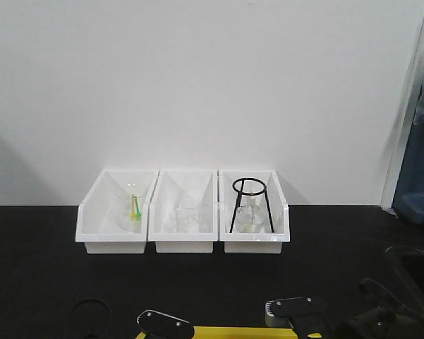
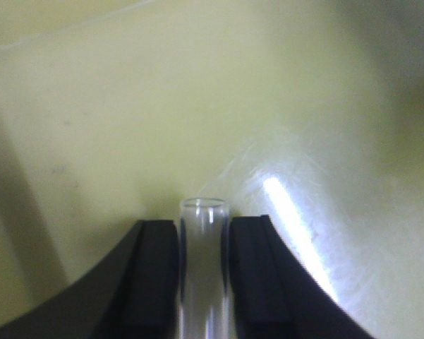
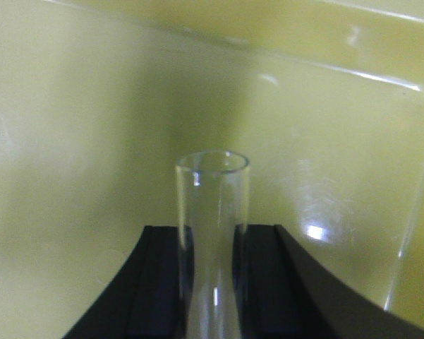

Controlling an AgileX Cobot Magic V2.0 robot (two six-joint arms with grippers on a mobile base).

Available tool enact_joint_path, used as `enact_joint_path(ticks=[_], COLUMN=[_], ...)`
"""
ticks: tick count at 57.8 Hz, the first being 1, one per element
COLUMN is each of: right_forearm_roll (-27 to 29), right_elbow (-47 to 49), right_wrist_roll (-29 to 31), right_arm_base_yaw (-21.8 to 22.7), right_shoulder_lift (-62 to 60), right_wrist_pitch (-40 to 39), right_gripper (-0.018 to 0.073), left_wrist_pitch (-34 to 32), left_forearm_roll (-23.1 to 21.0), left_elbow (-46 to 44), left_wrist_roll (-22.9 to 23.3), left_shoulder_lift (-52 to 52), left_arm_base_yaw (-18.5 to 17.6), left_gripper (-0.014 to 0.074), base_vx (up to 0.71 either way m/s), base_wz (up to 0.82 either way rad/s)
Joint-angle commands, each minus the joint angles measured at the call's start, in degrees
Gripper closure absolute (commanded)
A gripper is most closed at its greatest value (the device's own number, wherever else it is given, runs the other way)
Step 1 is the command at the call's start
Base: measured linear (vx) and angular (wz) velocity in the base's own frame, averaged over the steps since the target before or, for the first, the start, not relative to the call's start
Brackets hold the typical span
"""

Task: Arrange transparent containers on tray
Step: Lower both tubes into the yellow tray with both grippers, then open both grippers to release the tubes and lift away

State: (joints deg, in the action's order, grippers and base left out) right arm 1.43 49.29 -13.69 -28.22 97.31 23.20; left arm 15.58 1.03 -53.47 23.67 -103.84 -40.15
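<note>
yellow tray floor (image 2: 127,106) fills both wrist views; each test tube runs lengthwise away from its camera, open rim foremost. left gripper (image 2: 203,275) pinches one tube (image 2: 203,233), right gripper (image 3: 212,282) another (image 3: 212,212). behind, three white bins (image 1: 183,212) hold glassware.

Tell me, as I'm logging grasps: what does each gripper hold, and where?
Each holds a test tube between its fingers, just below the open rim: left tube, right tube, both over the yellow tray.
</note>
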Motion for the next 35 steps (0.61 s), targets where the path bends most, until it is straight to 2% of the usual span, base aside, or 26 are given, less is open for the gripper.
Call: enact_joint_path(ticks=[1, 8, 16, 25, 35], right_forearm_roll=[-0.2, -0.4, -0.4, -1.4, -4.4], right_elbow=[1.6, 1.6, 1.6, 1.6, 1.6], right_wrist_roll=[0.3, 0.4, 0.4, 0.6, 0.6], right_arm_base_yaw=[0.5, 0.5, 0.5, 0.5, 0.5], right_shoulder_lift=[-2.0, -2.3, -4.7, -10.5, -22.3], right_wrist_pitch=[-1.5, -1.2, -1.1, -1.7, -3.7], right_gripper=[0.0228, 0.0102, 0.0012, 0.0023, 0.0112], left_wrist_pitch=[-2.1, -2.7, -5.7, -8.0, -7.9], left_forearm_roll=[-0.1, 0.0, 2.6, 8.4, 14.1], left_elbow=[-1.6, -1.6, -1.6, -1.6, -1.6], left_wrist_roll=[0.7, 0.6, 0.6, 0.6, 0.6], left_shoulder_lift=[2.6, 4.0, 7.7, 13.8, 23.7], left_arm_base_yaw=[-0.4, -0.4, -0.4, -0.3, 0.4], left_gripper=[0.0167, 0.0118, 0.0115, 0.0127, 0.0173], base_vx=[0.00, 0.00, 0.00, 0.00, 0.00], base_wz=[0.00, 0.00, 0.00, 0.00, 0.00])
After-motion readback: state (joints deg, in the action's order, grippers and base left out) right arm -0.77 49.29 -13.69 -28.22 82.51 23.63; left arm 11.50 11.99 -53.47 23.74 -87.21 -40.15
